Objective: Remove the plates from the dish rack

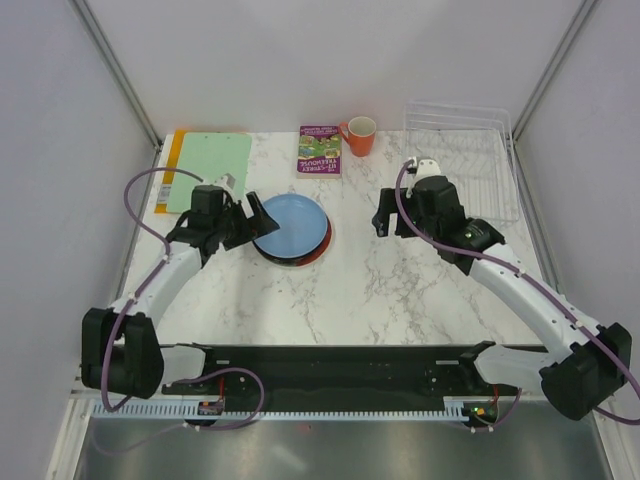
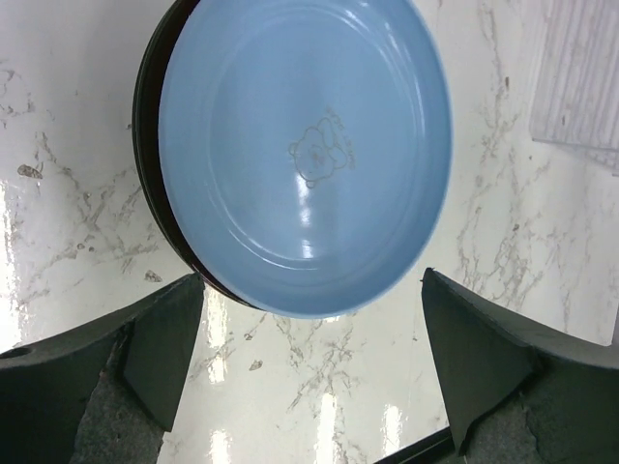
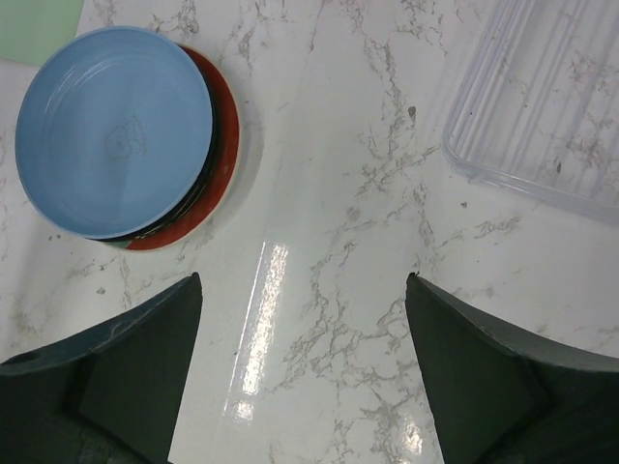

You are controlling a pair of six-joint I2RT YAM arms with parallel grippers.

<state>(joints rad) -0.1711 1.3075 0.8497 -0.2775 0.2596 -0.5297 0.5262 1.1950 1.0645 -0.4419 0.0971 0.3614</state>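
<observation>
Glossy marble-veined tabletop (image 1: pixel 400 290) is enclosed by grey walls (image 1: pixel 300 60). Round plates (image 1: pixel 290 225), smooth blue uppermost, are stacked just ahead of the left gripper (image 2: pixel 311 290), which is spread wide and empty. The right gripper (image 3: pixel 302 280) is likewise spread and empty; the ribbed clear dish rack (image 3: pixel 542 106) is seen ahead-right of it.

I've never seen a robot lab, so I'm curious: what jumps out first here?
The light blue plate tops a stack of plates left of the marble table's middle, with the open left gripper close beside it. The clear dish rack stands at the far right corner, no plate visible in it, the open right gripper off its near-left corner. A bright orange mug sits at the far edge.
</observation>
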